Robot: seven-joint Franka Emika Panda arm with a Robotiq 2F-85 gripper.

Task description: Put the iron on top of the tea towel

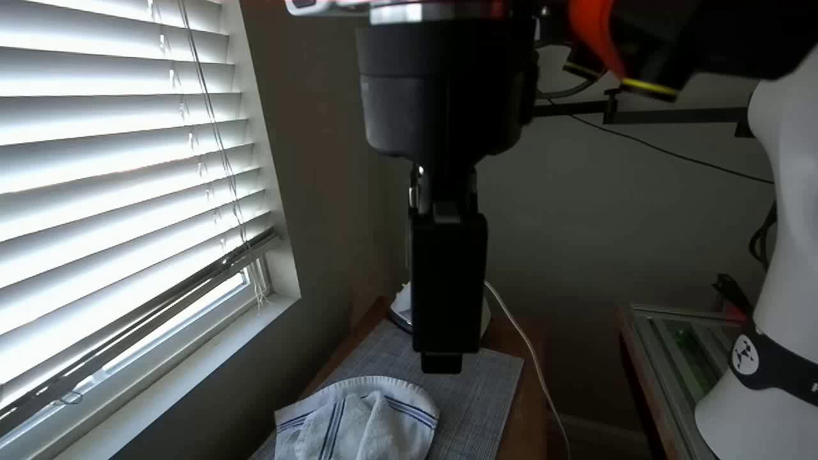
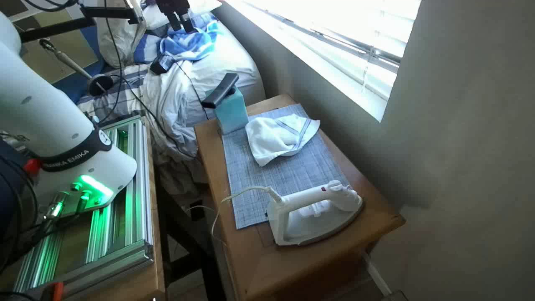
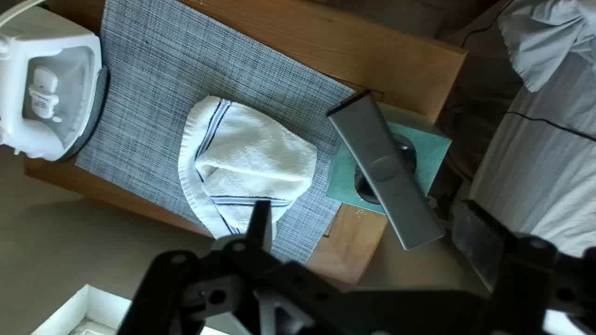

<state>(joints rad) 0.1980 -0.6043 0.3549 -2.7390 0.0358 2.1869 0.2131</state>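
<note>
The white iron (image 2: 317, 223) lies flat at one end of the wooden table, overlapping the edge of a grey placemat. It also shows in the wrist view (image 3: 77, 88) at far left, cut off by the frame, and is mostly hidden behind my gripper in an exterior view (image 1: 401, 308). The white tea towel (image 2: 276, 140) with dark blue stripes lies crumpled on the placemat; it also shows in the wrist view (image 3: 260, 153) and an exterior view (image 1: 370, 425). My gripper (image 3: 370, 230) is open and empty, high above the table, away from the iron. It also shows in an exterior view (image 2: 182, 26).
A teal box (image 2: 234, 113) with a long grey device (image 3: 386, 167) on top stands at the table end opposite the iron. The iron's white cord (image 1: 530, 358) hangs off the table (image 2: 267, 271). The window sill (image 2: 330, 62) and wall border one side. The placemat (image 3: 149, 70) lies under the towel.
</note>
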